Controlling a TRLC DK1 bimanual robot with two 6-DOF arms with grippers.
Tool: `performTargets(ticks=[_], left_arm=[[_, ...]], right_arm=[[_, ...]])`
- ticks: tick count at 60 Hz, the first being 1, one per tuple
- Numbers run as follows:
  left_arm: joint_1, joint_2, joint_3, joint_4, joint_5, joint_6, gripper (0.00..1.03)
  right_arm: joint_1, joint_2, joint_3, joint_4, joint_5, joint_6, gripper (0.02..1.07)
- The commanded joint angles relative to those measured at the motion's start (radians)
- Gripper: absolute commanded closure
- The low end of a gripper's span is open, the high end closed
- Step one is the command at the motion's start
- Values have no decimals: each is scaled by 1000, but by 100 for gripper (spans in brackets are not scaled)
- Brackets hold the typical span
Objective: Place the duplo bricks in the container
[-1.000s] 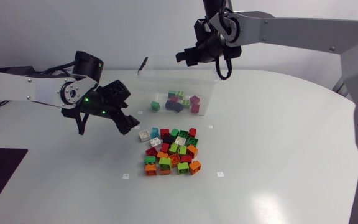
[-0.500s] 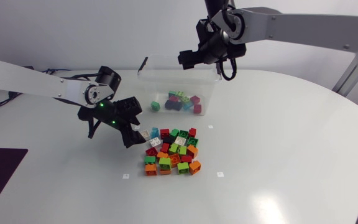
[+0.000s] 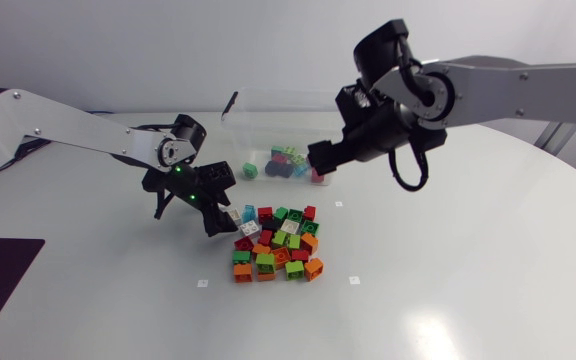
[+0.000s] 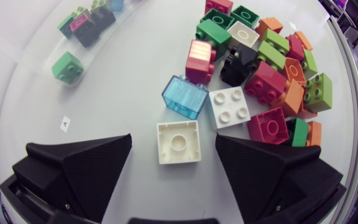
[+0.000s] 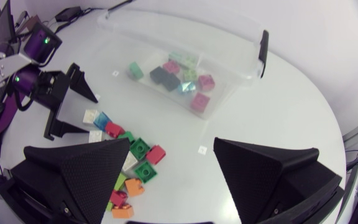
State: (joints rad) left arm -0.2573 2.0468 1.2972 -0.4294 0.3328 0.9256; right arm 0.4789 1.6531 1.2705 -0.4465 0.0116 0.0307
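The left hand point(image 4: 173, 139) is hanging released, straddling a white duplo brick point(image 4: 178, 142) on the tabletop point(image 3: 448, 260). Beyond it, the brick pile point(image 3: 278, 250) is awaiting transfer. Only a few stored bricks point(image 3: 286, 163) are lying in the clear container point(image 3: 268, 125). The right hand point(image 3: 323, 158) is hovering released and empty beside it.

White table point(image 3: 448, 260), curved at the edge. Bore a clear container point(image 3: 268, 125) at the far side, holding a few bricks. Bore, nearer and apart from it, a loose heap point(image 3: 276, 248) of red, green, orange and black bricks. Showed a white brick point(image 4: 178, 142) flat at the heap's edge, just beside a blue brick point(image 4: 185, 96). Carried small white tags point(image 3: 202, 283) around the heap.
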Motion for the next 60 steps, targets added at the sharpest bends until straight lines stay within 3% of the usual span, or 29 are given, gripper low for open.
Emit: performTargets(ticks=[1,27,60], left_arm=[[7,35,31,-19,6,35,21],[-7,18,22,-37,23,28,79],[33,-290,-99,-63,34,15,82]], right_arm=[[36,-7,-53,-9,27,43,9],[75,231,24,-77,87,152,18],[43,407,167,-81,87,201,26]])
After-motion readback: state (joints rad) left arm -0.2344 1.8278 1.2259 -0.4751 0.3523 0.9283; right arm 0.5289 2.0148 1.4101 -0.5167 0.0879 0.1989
